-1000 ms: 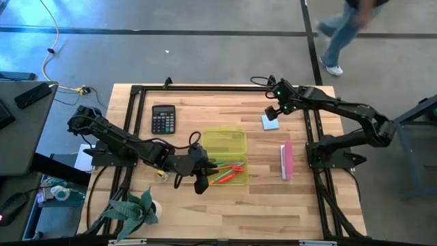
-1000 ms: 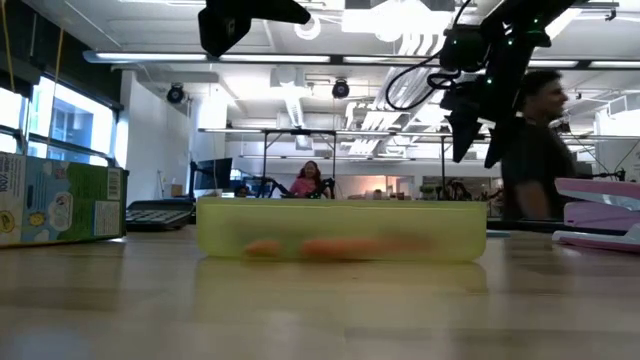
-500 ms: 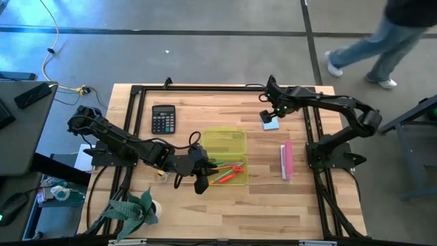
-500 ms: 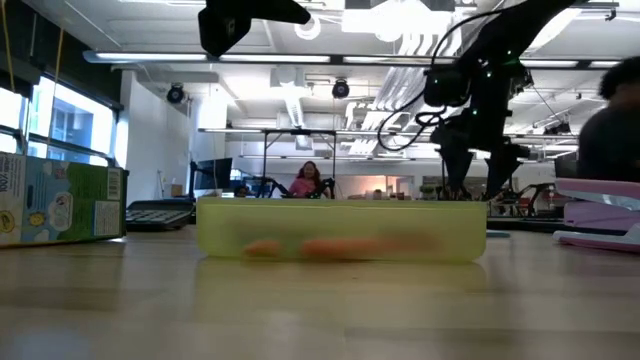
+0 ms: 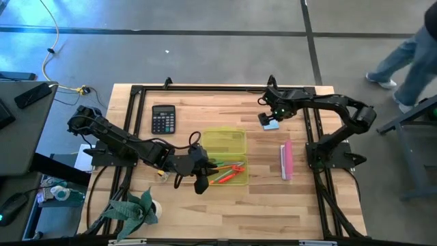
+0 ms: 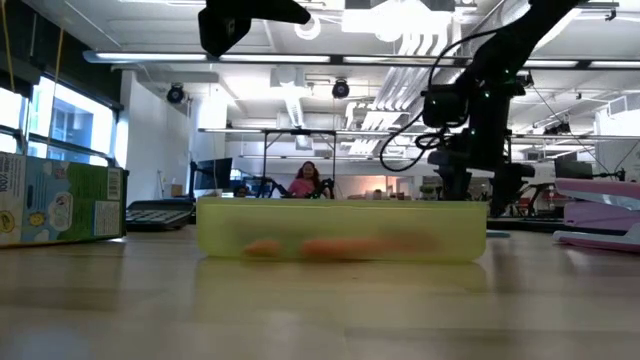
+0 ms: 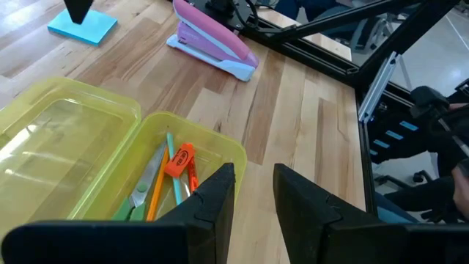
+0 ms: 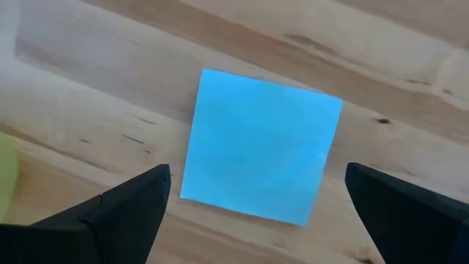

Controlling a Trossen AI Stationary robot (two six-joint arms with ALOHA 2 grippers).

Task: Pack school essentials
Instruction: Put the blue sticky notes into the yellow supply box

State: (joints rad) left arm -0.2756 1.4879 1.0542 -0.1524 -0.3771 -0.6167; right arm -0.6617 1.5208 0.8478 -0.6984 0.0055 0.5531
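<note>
The blue sticky-note pad [image 8: 260,147] lies flat on the table at the far right [image 5: 271,125]. My right gripper [image 8: 256,213] is open above it, one finger on each side of the pad, touching nothing. The yellow-green case [image 5: 225,156] lies open at the middle. Its near half holds the green-handled scissors [image 7: 139,194], the orange and green pencils [image 7: 163,183] and the red marker [image 7: 179,160]. My left gripper [image 7: 254,183] is open and empty over the case's near-left corner [image 5: 201,179].
A pink stapler [image 5: 287,158] lies to the right of the case. A black calculator [image 5: 163,119] sits at the far left. A green box [image 6: 60,200] shows at the left in the low view. A green leafy thing [image 5: 133,208] is at the near-left corner.
My right gripper has come down and a little toward the near edge, until it stands low over the blue pad, fingers still open. The pad has stayed in place. A person has walked to the right beyond the table's far edge.
</note>
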